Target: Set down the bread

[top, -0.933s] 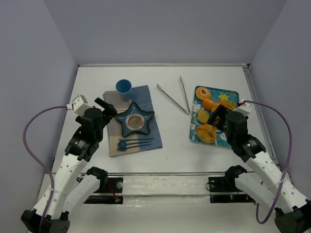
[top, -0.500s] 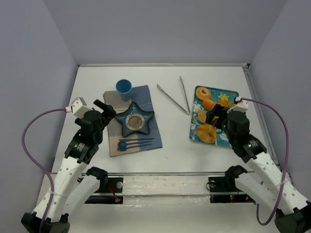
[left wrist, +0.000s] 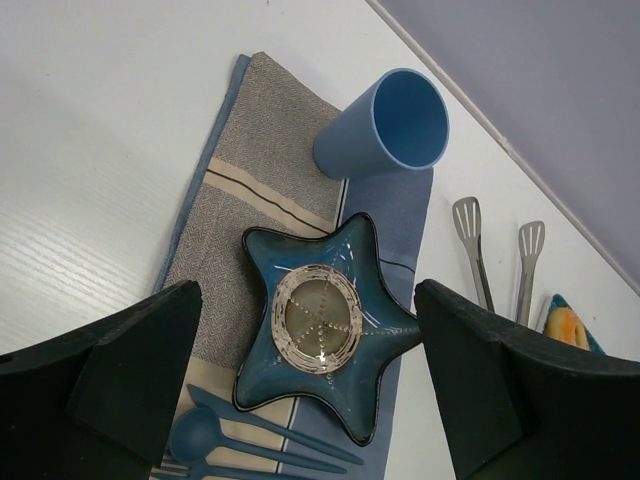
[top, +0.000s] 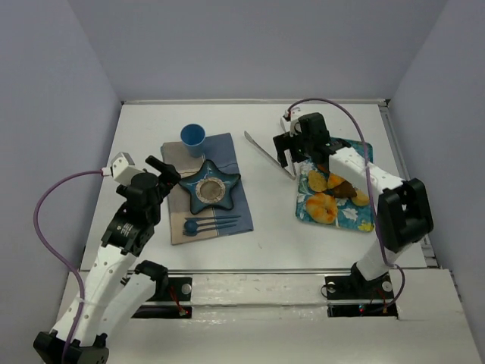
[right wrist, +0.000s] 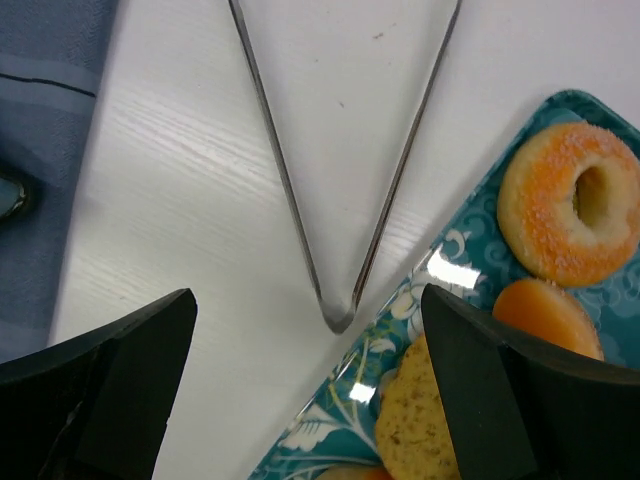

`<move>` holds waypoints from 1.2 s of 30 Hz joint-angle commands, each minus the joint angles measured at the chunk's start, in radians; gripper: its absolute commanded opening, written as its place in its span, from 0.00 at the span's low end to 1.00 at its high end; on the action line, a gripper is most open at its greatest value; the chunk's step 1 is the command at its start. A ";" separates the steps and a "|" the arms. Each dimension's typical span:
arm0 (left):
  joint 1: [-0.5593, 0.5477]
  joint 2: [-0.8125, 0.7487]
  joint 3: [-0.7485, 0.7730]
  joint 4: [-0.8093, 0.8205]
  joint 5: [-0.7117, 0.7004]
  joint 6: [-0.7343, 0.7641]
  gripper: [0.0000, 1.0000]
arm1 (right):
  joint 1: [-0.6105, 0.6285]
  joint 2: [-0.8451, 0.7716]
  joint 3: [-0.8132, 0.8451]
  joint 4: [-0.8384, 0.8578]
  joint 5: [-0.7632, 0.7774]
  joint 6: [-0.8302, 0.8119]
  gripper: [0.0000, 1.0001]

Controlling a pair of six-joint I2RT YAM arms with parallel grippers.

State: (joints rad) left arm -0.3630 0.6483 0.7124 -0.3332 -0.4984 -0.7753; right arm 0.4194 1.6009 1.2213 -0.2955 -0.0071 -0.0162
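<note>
Several breads lie on the teal patterned tray (top: 355, 220): a sugared doughnut (right wrist: 572, 205), an orange bun (right wrist: 545, 315), a speckled flat piece (right wrist: 420, 420) and a large orange ring (top: 322, 207). Metal tongs (top: 261, 149) lie spread in a V, their hinge (right wrist: 338, 318) at the tray's left edge. My right gripper (top: 289, 155) hangs open above that hinge, holding nothing; the hinge shows between its fingers (right wrist: 520, 400). My left gripper (top: 164, 168) is open over the blue star-shaped plate (left wrist: 325, 325), which holds no food.
The star plate rests on a grey-blue placemat (left wrist: 250, 190) with a blue cup (left wrist: 395, 125) at its far end and a blue spoon and fork (left wrist: 200, 435) at its near end. My right arm (top: 356, 163) stretches across the tray.
My right arm has swung from above the tray's middle forward and left, and its gripper is now over the tongs' hinge. The left arm has barely moved.
</note>
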 commanded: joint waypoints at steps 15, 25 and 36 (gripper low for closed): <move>0.004 0.050 0.007 0.045 -0.066 0.004 0.99 | 0.002 0.473 0.411 -0.214 -0.019 -0.291 1.00; 0.006 0.056 0.012 0.039 -0.071 0.005 0.99 | 0.002 0.619 0.550 -0.223 0.038 -0.206 1.00; 0.006 0.060 0.018 0.028 -0.097 -0.002 0.99 | -0.007 0.764 0.704 -0.223 0.068 -0.110 1.00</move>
State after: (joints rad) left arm -0.3622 0.7071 0.7124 -0.3321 -0.5430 -0.7742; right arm 0.4183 2.3123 1.8832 -0.5129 0.0303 -0.1661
